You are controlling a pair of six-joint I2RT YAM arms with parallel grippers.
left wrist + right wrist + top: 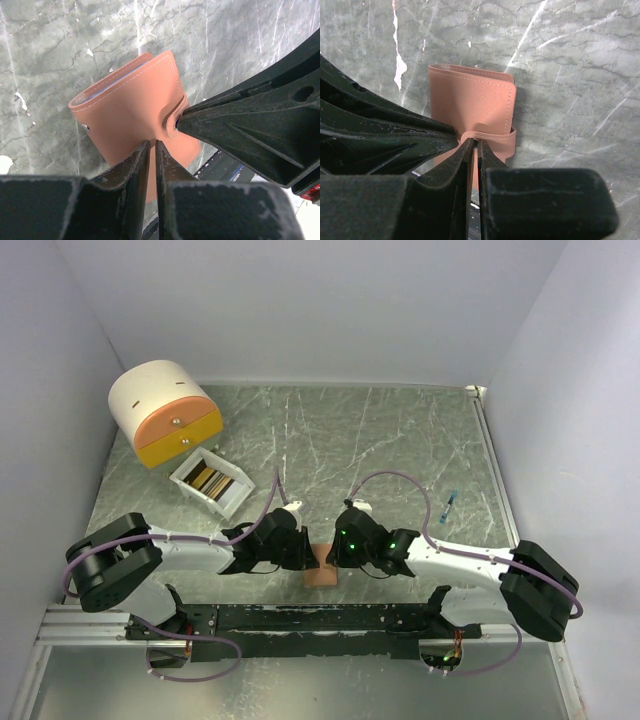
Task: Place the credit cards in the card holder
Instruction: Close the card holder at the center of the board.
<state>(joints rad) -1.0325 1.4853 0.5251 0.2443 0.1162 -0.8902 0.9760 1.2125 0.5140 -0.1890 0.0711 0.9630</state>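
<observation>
Top external view: you see the card holder (322, 577) at the table's (380, 440) near edge, between both grippers.
Card holder: folded shut, salmon-brown, strap (492, 136) across its front.
Left gripper (152, 142): jaws narrow, at the holder's middle, by the strap.
Right gripper (475, 141): jaws narrow, nipping the strap.
White box (232, 500): open, holding credit cards (208, 478), yellow and dark; their markings are too small to read.
Drawer unit (165, 412): cream over orange, just behind the box.
</observation>
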